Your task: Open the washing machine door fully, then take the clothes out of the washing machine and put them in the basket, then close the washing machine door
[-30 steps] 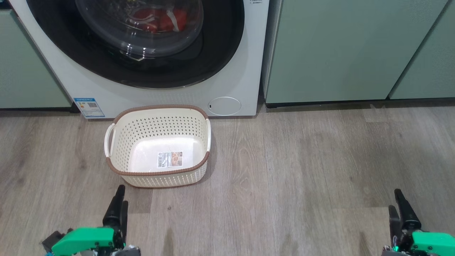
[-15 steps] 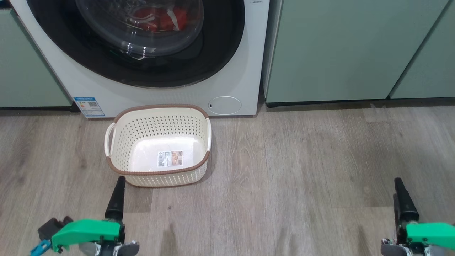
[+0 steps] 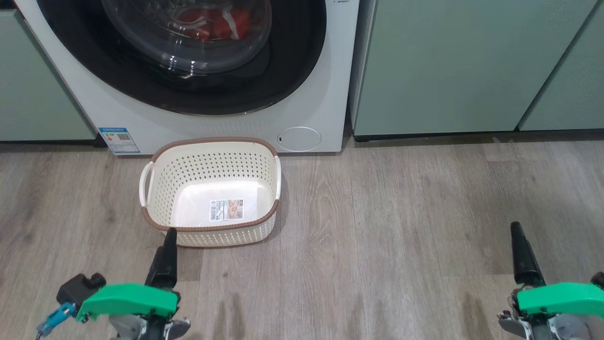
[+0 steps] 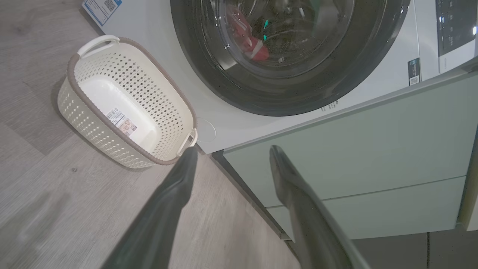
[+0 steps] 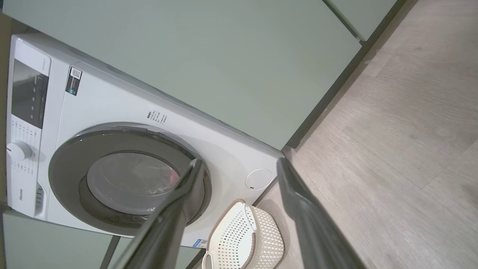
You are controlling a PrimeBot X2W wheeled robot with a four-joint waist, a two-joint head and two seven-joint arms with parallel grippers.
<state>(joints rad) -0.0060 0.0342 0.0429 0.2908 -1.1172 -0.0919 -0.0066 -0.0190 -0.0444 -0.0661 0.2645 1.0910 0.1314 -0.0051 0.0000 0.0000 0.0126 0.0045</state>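
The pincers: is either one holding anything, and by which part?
Nothing is held. The left pincer and the right pincer are both open and empty; the clothes lie inside the washing machine.

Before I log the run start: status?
Left gripper, right gripper open, holding nothing. Washing machine door shut, clothes inside. Basket empty, on floor before washing machine, under door.

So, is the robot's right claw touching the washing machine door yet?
Apart. Head view: the right gripper hangs over the floor, far from the washing machine door.
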